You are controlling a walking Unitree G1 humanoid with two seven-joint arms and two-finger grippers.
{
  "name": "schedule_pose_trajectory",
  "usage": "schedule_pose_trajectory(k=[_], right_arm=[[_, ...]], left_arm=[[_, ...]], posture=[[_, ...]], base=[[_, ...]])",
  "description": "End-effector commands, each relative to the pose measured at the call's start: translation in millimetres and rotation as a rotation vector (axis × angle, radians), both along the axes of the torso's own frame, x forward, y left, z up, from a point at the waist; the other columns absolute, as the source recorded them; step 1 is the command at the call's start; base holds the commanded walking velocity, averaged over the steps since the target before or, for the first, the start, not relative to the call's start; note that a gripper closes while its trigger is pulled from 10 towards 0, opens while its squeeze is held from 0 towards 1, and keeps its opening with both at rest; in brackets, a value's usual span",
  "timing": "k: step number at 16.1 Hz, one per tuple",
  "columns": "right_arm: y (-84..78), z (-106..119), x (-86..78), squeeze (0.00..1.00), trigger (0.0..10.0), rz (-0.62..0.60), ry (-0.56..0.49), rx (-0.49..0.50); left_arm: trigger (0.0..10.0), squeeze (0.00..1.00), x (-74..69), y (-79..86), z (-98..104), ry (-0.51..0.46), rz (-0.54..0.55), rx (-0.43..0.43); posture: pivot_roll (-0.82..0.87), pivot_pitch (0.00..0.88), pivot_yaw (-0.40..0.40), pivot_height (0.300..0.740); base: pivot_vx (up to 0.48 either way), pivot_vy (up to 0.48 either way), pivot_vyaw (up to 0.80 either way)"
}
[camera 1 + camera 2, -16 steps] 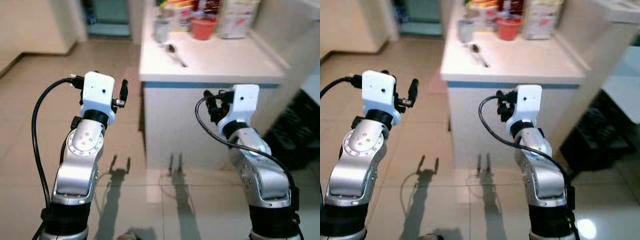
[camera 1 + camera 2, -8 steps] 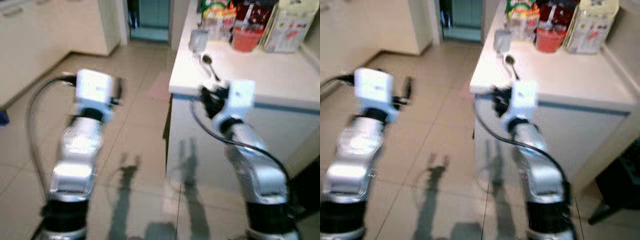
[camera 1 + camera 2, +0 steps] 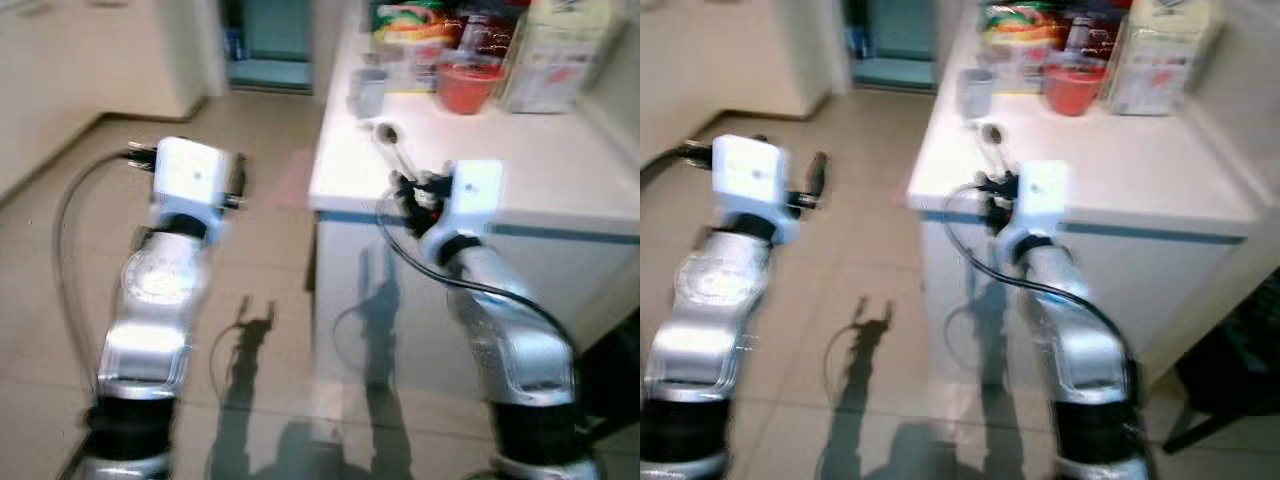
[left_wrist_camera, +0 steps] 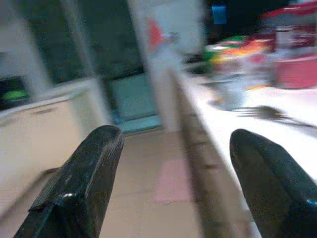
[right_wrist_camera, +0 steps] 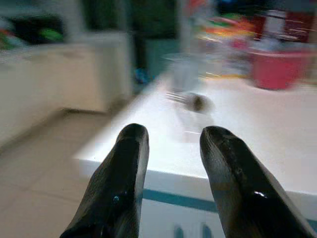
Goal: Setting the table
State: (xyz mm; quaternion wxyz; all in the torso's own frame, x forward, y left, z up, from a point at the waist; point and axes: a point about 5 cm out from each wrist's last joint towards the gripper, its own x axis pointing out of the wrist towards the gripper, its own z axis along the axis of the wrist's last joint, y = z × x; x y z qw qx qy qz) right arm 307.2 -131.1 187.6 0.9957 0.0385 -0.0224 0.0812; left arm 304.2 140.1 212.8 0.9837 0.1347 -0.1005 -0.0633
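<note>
Left eye view: a white counter (image 3: pixel 520 160) is being shown ahead and to the right, blurred. A spoon (image 3: pixel 395 150) is being seen lying flat near the counter's left front corner. Behind it a grey cup (image 3: pixel 366 93) and a red bowl (image 3: pixel 468 88) are being shown, with packages (image 3: pixel 545 55) at the back. The right gripper (image 3: pixel 408 192) is being held at the counter's front edge, just before the spoon and apart from it. The left gripper (image 3: pixel 238 182) is being held over the tiled floor (image 3: pixel 260 250), well apart from the counter.

Right eye view: the same arrangement is being presented, with the spoon (image 3: pixel 992 143) lying just beyond the right gripper's tips.

Left wrist view: two black fingers (image 4: pixel 79 183) are being shown spread wide, with nothing between them. The counter edge is being seen beyond, blurred.

Right wrist view: two fingers (image 5: pixel 119 178) are being shown with a narrow gap between them, nothing being gripped. The spoon (image 5: pixel 193 101) is being seen on the countertop ahead, the cup (image 5: pixel 184 72) behind it and the bowl (image 5: pixel 277 67) further along.
</note>
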Motion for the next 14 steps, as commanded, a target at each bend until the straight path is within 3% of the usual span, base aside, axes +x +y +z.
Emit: schedule_pose_trajectory(k=[1,10,14], right_arm=[[8.4,4.1,-0.1,0.0,10.0,0.028,-0.011,0.007],[8.4,2.2,1.5,0.0,10.0,0.031,0.005,-0.003],[11.2,1.2,1.7,0.0,10.0,0.053,0.01,-0.011]], left_arm=[[10.0,0.0,-0.6,8.5,4.6,-0.019,0.022,0.012],[10.0,0.0,-0.5,3.9,2.7,-0.011,-0.006,0.016],[10.0,0.0,-0.3,3.4,2.9,-0.011,-0.01,0.019]], posture=[[0.04,0.0,-0.02,0.74],[0.04,0.0,-0.022,0.74],[0.04,0.0,-0.022,0.74]], base=[[0.337,0.0,0.0],[0.338,0.0,0.0],[0.339,0.0,-0.32]])
